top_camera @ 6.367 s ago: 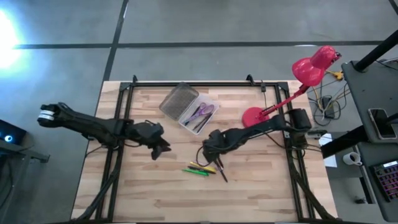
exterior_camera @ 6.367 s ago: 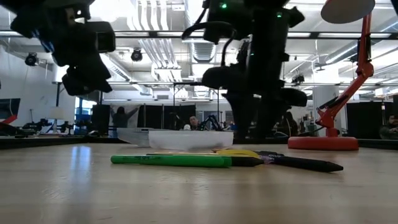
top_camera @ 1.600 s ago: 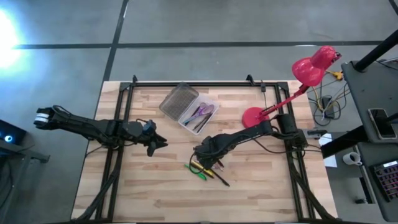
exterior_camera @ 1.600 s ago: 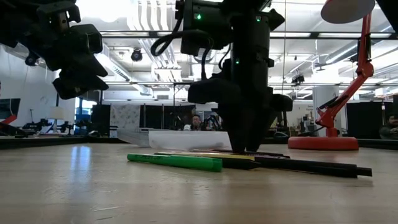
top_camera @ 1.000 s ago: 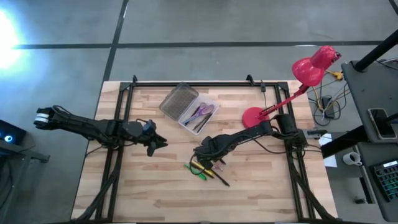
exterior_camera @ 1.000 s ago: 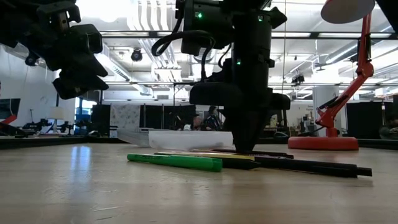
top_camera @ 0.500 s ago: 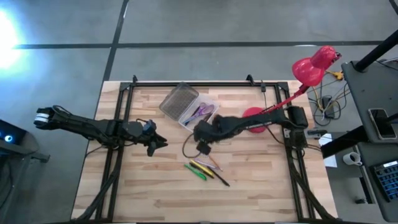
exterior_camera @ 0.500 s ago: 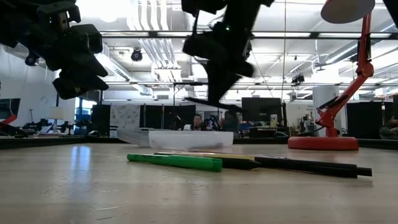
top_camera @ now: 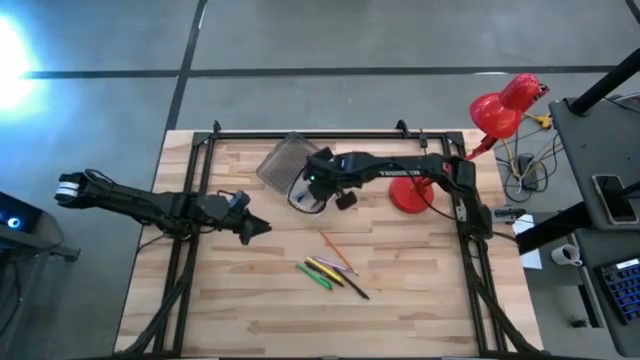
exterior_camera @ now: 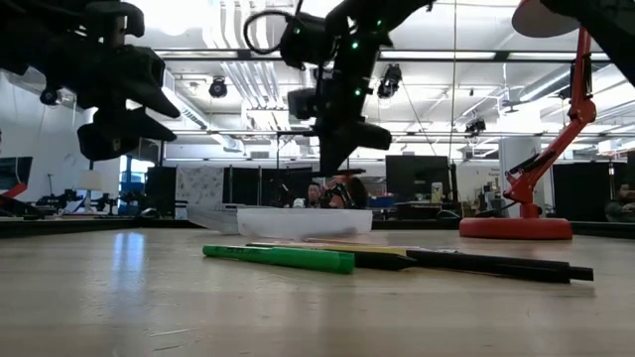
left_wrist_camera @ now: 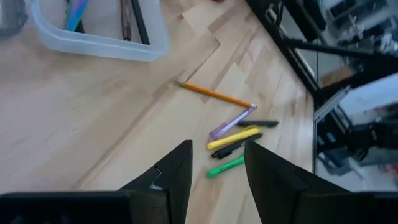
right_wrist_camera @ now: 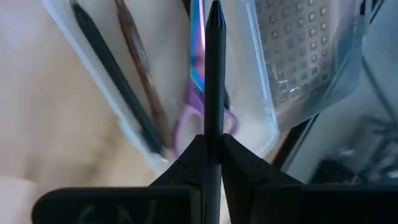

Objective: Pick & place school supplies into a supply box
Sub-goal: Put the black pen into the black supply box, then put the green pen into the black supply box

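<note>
The supply box (top_camera: 283,160), a clear tray with a gridded lid folded open, sits at the far middle of the table. Inside it lie purple-handled scissors (right_wrist_camera: 198,109), a black pen (right_wrist_camera: 115,81) and a brown pencil (right_wrist_camera: 140,68). My right gripper (right_wrist_camera: 213,140) hovers over the tray, shut on another black pen (right_wrist_camera: 214,68). Loose on the table are an orange pencil (left_wrist_camera: 214,94), a purple pen (left_wrist_camera: 233,121), a yellow marker (left_wrist_camera: 233,138), a green marker (left_wrist_camera: 225,167) and two black pens (top_camera: 352,285). My left gripper (left_wrist_camera: 214,168) waits open, left of the pile and above the table. My right gripper pinches the black pen's shaft (right_wrist_camera: 214,127) between its two fingers. The pen runs along the fingers and sticks out ahead of them, its pointed end (right_wrist_camera: 214,12) free. It is lifted clear, above the scissors in the open tray.
A red desk lamp stands with its base (top_camera: 408,192) right of the box and its head (top_camera: 505,100) beyond the table's far right corner. A black metal frame (top_camera: 300,133) runs along the table's edges. Bare wood lies near the front edge.
My right gripper has risen from the pile of pens with the black pen in its fingers and has travelled toward the far edge and left, stopping over the open supply box. The other pens stay on the table. My left arm has kept still.
</note>
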